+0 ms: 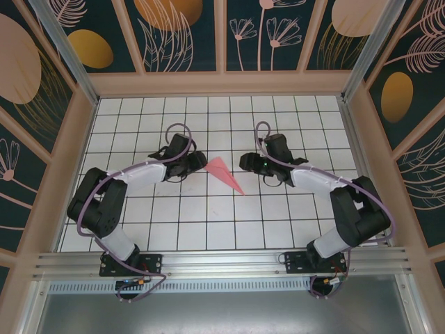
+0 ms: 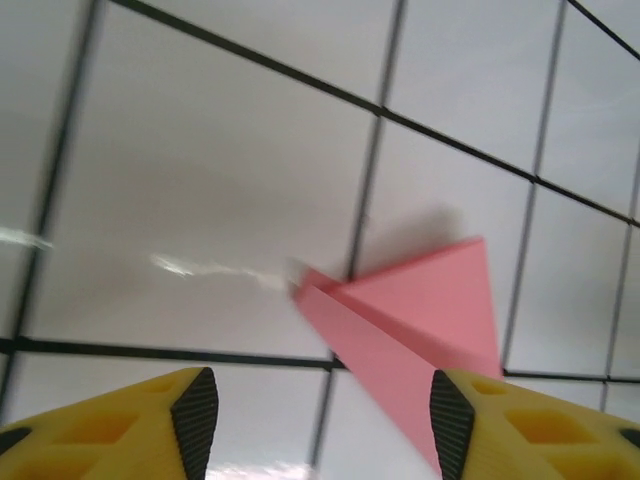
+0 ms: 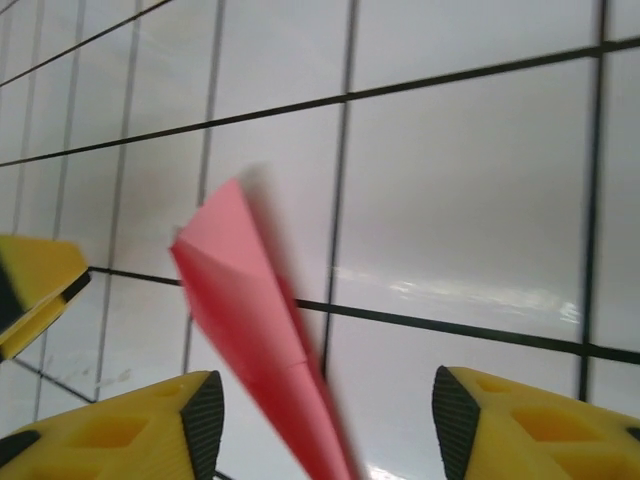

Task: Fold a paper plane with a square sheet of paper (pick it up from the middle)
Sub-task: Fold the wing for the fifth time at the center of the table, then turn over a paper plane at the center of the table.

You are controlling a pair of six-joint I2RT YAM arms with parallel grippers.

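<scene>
While one pink paper plane (image 1: pixel 224 173) lies flat at the centre of the frame on the white tiled desk (image 1: pixel 208 229), two sets of fingers flank it: the left fingers (image 1: pixel 198 164) just to its left, the right fingers (image 1: pixel 247 162) just to its right, both pairs spread apart and pinching nothing.

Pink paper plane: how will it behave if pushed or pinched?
Probably very light: thin folded paper plane, likely to skid on the glossy tiles. Layered folds should stiffen it lengthwise; its lifted, shadow-casting edge would likely crush easily.
</scene>
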